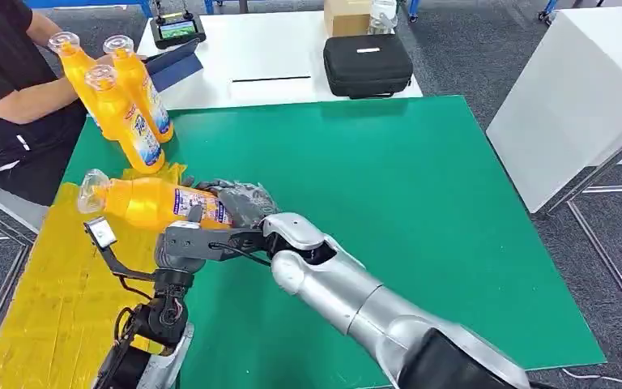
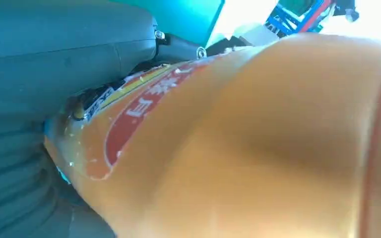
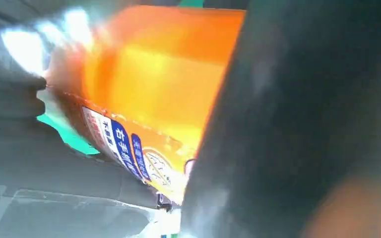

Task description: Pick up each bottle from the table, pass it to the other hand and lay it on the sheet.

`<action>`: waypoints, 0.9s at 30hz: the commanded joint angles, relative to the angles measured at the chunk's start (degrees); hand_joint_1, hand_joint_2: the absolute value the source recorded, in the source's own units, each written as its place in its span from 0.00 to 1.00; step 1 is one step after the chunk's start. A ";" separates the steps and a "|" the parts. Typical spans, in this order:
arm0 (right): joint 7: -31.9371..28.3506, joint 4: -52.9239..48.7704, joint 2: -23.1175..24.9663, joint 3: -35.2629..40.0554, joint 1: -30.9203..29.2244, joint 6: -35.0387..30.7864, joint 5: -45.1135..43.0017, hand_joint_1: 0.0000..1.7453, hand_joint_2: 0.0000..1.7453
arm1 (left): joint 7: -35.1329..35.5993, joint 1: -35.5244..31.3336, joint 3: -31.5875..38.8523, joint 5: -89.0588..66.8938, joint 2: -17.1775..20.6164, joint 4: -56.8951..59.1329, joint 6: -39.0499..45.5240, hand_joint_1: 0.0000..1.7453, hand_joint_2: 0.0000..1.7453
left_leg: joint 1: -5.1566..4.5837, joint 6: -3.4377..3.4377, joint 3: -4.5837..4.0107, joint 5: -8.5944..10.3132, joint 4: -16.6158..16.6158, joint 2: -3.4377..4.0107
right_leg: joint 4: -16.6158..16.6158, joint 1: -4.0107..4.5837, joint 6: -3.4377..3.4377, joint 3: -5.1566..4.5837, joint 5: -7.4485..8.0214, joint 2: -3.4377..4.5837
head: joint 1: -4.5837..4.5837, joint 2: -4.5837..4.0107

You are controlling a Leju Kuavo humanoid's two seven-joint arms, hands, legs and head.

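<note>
An orange bottle (image 1: 150,203) with a clear cap lies level in the air over the yellow sheet (image 1: 48,300), cap pointing left. My right hand (image 1: 241,201) wraps the bottle's base end from the right. From underneath, my left hand (image 1: 193,237) cups the bottle's middle, one grey finger up across the label. Up close, the bottle (image 2: 258,148) presses against my left hand (image 2: 54,59). In the right wrist view the bottle (image 3: 154,84) lies against my right hand (image 3: 30,153). Three more orange bottles (image 1: 125,105) stand at the mat's far left corner.
The green mat (image 1: 421,227) covers the table to the right of the sheet. A person in black (image 1: 8,89) sits at the far left, an arm right beside the standing bottles. Beyond the mat, a black case (image 1: 367,65) and a tablet (image 1: 176,28) lie on a white table.
</note>
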 commanded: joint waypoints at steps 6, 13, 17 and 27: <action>-1.66 1.08 0.66 5.27 6.63 1.46 -5.66 0.00 0.00 | -2.12 -8.43 1.58 -4.86 -1.65 -3.56 2.05 1.00 1.00 | 0.10 -0.04 0.08 0.00 -0.01 -0.35 | -0.05 0.10 -0.03 0.22 -0.10 -0.38 | -0.02 0.00; -4.69 2.56 0.20 -1.50 7.40 -1.34 -1.91 0.00 0.00 | -4.55 -7.31 4.35 -10.01 -0.73 -5.11 5.02 1.00 1.00 | 0.10 -0.04 0.19 -0.02 -0.02 -0.44 | -0.05 0.12 -0.04 0.36 -0.16 -0.48 | 0.00 0.00; -7.09 -2.04 -3.35 -8.16 9.77 -1.90 3.28 0.00 0.00 | -5.14 -5.43 9.29 -13.72 0.54 -6.52 6.40 1.00 1.00 | 0.10 -0.05 0.33 -0.05 -0.06 -0.44 | -0.10 0.12 -0.05 0.51 -0.19 -0.49 | -0.02 0.00; -9.08 -10.36 -7.85 -14.13 16.69 -1.01 9.01 0.00 0.00 | -7.71 -2.32 13.71 -20.03 2.39 -5.49 9.08 1.00 1.00 | 0.03 -0.03 0.28 -0.07 -0.07 -0.32 | -0.05 0.04 -0.03 0.43 -0.16 -0.31 | -0.04 0.00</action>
